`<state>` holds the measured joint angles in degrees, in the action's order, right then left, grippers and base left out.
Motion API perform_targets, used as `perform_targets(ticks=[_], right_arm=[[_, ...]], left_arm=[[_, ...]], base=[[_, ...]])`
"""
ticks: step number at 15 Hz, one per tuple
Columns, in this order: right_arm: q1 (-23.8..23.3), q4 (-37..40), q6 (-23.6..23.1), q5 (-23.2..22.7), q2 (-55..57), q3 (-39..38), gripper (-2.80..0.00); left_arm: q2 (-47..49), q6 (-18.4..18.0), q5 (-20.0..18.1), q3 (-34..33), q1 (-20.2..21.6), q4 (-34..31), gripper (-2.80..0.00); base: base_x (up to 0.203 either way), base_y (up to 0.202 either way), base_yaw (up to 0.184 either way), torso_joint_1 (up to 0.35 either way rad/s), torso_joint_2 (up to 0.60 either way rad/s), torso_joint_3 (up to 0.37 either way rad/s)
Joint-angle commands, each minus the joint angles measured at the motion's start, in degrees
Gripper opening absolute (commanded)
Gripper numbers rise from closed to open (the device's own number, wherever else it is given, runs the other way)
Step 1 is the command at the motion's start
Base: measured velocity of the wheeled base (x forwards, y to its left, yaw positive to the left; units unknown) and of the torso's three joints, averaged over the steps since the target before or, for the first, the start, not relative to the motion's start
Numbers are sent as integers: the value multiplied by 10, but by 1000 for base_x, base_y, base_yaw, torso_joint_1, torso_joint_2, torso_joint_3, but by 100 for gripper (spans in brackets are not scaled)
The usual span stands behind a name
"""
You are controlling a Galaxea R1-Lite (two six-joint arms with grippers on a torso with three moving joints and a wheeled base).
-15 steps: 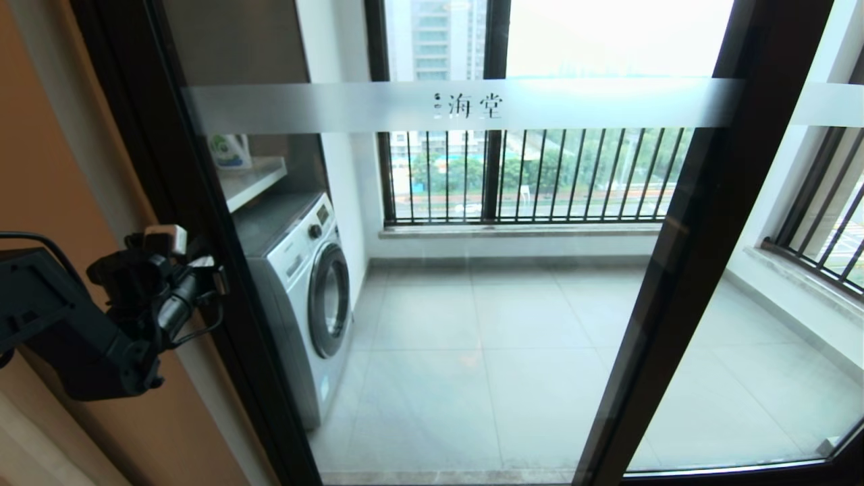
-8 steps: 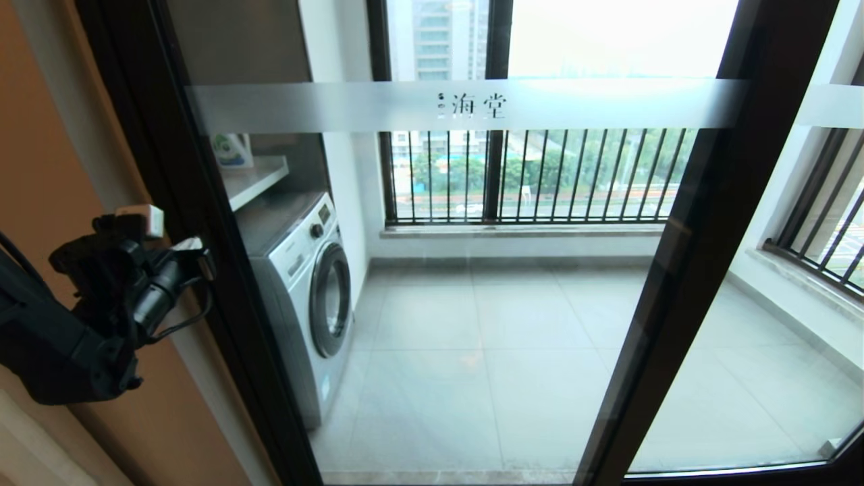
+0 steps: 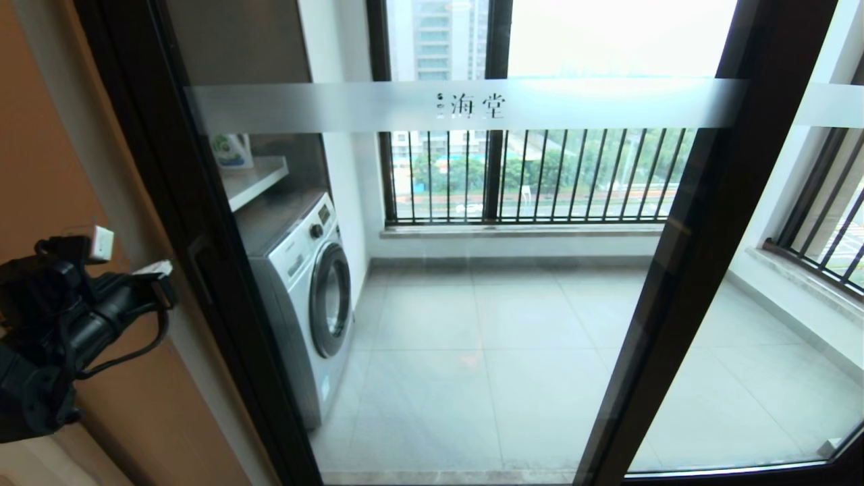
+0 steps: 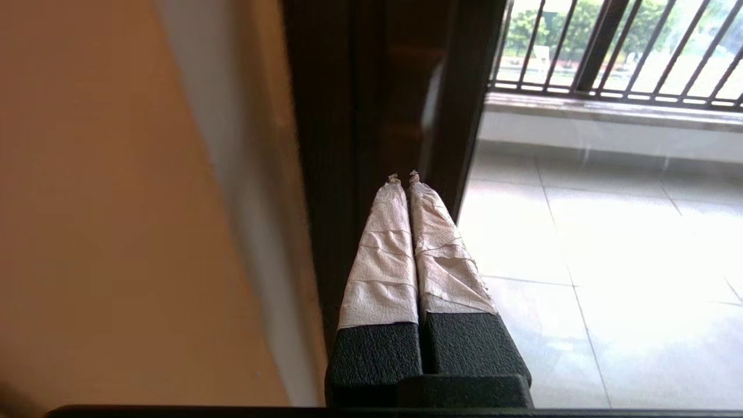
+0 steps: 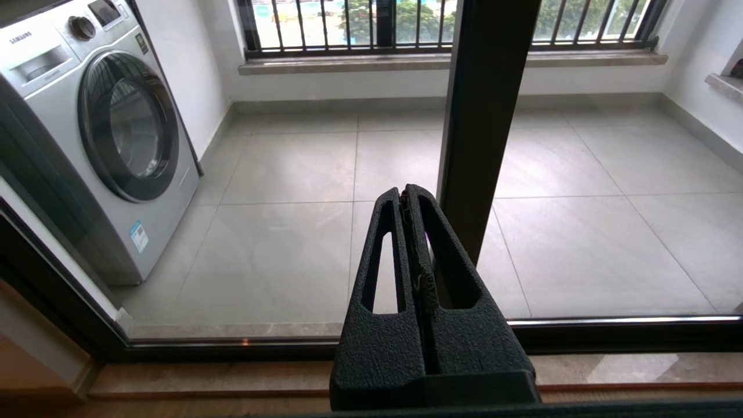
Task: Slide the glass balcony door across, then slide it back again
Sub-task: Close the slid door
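Observation:
The glass balcony door (image 3: pixel 472 324) fills the head view, its frosted band (image 3: pixel 574 102) printed with small Chinese characters. Its dark left stile (image 3: pixel 202 202) stands against the orange wall and carries a short dark bar handle (image 3: pixel 200 254). My left gripper (image 3: pixel 158 268) hangs at the lower left, apart from the stile and shut on nothing. In the left wrist view its tape-wrapped fingers (image 4: pixel 383 244) are pressed together, and the left gripper (image 4: pixel 404 177) points at the dark frame (image 4: pixel 400 87). My right gripper (image 5: pixel 406 193) is shut and empty, low before the glass near a dark stile (image 5: pixel 484 116).
Behind the glass stand a washing machine (image 3: pixel 310 290), a shelf with a bottle (image 3: pixel 233 152), a tiled floor and the black-railed outer window (image 3: pixel 533 175). A second glass panel with a plain frosted band (image 3: pixel 830 104) lies right. The orange wall (image 3: pixel 47 169) bounds the left.
My left arm has drawn back from the door's left stile, moving left and slightly down, uncovering the handle. The door has hardly moved.

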<state>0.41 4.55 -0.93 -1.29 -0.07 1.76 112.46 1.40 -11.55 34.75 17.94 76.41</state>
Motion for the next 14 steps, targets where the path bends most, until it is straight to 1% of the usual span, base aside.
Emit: perform_targets(ticks=[1,2,5,8,11,14], right_arm=[[0,0,0,0,0,0,-280],[0,0,0,0,0,0,-280],[0,0,0,0,0,0,-280],[0,0,0,0,1,0,-280],[0,0,0,0,0,0,-280],[0,0,0,0,0,0,-280]], left_arm=[[19,-1,-39,-17,35,5,-280],[33,-3,-40,-13,37,5,-280],[77,-5,-36,32,38,10,-280],[124,-6,-33,66,37,42,-280],[153,-19,-32,86,36,49,-280],[175,-21,-34,95,35,50,-280]], base=[[0,0,0,0,0,0],[0,0,0,0,0,0],[0,0,0,0,0,0],[0,0,0,0,0,0],[0,0,0,0,0,0],[0,0,0,0,0,0]])
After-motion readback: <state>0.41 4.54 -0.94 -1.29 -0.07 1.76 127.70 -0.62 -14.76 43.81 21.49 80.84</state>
